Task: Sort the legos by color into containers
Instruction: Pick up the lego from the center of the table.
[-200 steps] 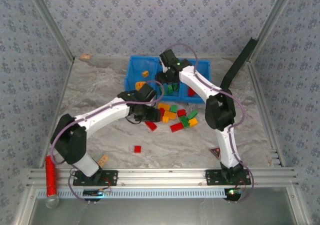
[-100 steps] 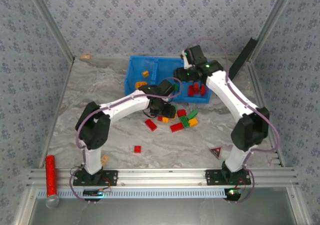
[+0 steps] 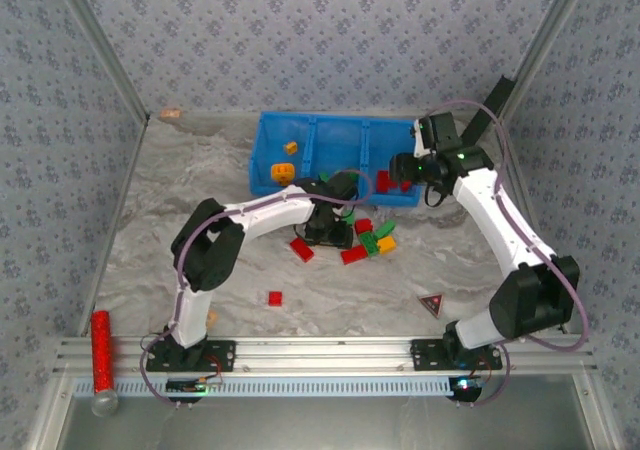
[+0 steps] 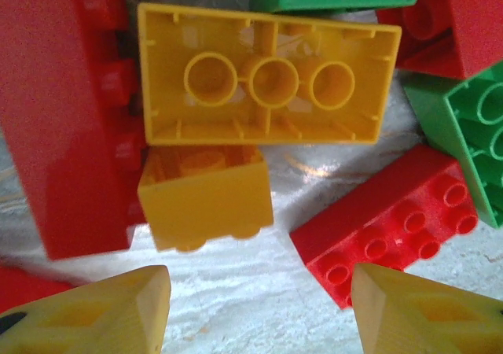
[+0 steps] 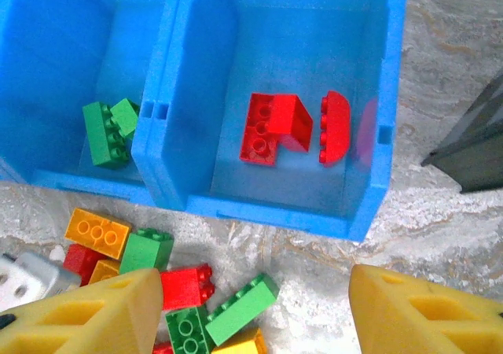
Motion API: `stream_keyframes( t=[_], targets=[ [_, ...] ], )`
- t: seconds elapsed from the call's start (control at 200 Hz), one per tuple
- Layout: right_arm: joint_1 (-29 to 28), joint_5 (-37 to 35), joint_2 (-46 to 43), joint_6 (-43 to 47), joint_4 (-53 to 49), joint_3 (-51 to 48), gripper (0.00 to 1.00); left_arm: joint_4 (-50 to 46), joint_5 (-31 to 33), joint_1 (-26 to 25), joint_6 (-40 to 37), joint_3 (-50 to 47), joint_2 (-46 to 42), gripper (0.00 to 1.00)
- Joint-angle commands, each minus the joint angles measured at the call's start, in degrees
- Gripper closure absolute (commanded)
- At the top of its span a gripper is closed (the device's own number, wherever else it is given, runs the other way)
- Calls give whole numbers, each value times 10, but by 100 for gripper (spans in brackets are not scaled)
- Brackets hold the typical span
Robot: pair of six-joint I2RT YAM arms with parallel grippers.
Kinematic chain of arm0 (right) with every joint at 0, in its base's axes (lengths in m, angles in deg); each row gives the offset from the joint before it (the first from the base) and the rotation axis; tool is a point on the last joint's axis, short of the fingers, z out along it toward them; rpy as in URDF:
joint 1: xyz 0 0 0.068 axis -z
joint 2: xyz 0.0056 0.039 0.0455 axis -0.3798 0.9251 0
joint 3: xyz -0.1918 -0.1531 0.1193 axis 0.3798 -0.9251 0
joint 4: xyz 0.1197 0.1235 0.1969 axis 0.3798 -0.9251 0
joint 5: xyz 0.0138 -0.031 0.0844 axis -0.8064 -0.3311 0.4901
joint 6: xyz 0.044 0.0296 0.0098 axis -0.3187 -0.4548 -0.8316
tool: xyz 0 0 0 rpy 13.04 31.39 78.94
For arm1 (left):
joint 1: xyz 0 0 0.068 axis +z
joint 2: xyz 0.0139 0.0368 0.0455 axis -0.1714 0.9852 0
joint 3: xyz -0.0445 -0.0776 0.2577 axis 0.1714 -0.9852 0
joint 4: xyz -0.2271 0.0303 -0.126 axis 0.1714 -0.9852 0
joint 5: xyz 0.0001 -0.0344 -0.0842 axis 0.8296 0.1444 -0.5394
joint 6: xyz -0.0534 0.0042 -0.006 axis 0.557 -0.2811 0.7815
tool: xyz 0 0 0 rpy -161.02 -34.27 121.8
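Marbled table [image 3: 150, 240] is strewn with legos [image 3: 370, 240] just before the blue containers [image 3: 330, 135]. Left jaws are held spread over a yellow brick [image 4: 267, 82] in the pile. Right jaws are held spread and empty above red bricks [image 5: 271, 127] in the end compartment.

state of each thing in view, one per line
left gripper: open, empty
right gripper: open, empty
large yellow brick: upside down, unsorted
red bricks: in the right compartment of the tray
green bricks: in the middle compartment
loose pile: unsorted, outside tray
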Motion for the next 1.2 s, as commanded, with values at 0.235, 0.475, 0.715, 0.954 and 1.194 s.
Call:
stream_keyframes(
  t=[0.235, 0.475, 0.715, 0.954, 1.194],
  targets=[
    [5, 41, -79, -35, -24, -84, 34, -18, 23, 11, 0, 66, 54, 36],
    [5, 55, -96, -52, -19, -137, 34, -51, 98, 16, -45, 90, 56, 34],
    [3, 58, -93, -57, -22, -125, 34, -26, 95, 20, -49, 79, 63, 33],
    [-1, 49, -93, -53, -37, -124, 34, 11, 64, 6, -55, 69, 64, 34],
    [-3, 44, -99, -59, -37, -131, 35, 10, 61, -10, -61, 55, 68, 37]
  ],
)
